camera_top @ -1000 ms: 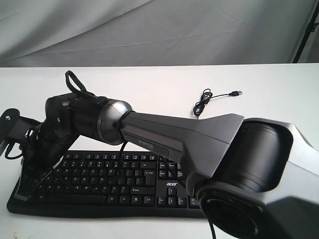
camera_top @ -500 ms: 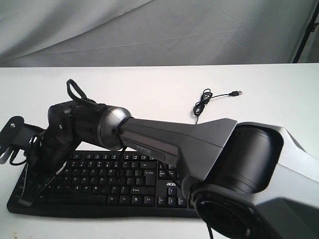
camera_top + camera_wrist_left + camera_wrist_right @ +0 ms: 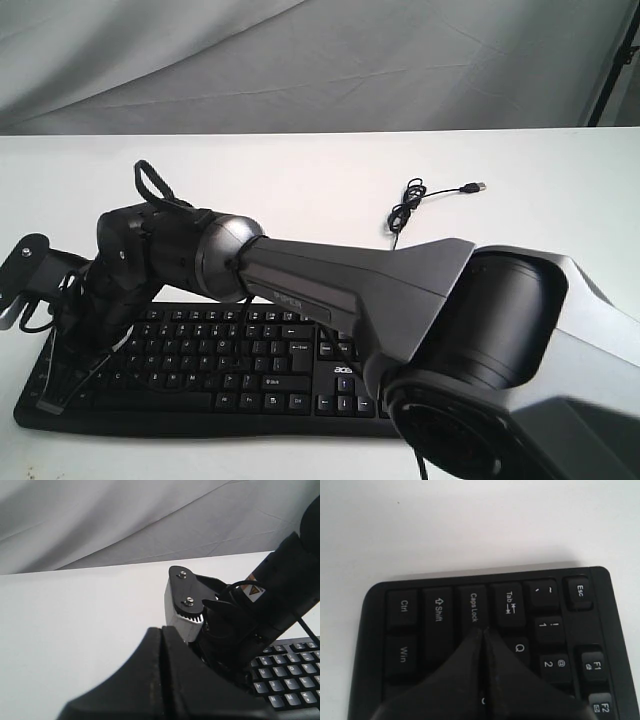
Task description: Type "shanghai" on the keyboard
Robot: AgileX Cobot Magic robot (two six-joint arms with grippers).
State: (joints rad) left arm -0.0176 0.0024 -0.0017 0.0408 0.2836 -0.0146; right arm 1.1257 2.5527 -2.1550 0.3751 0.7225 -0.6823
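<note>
Black keyboard (image 3: 230,375) under closed right jaws

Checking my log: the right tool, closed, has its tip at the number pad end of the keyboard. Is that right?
Not quite. The right tool is closed, but its tip is by the Caps Lock key, at the opposite end of the keyboard from the number pad. The right wrist view shows this.
</note>
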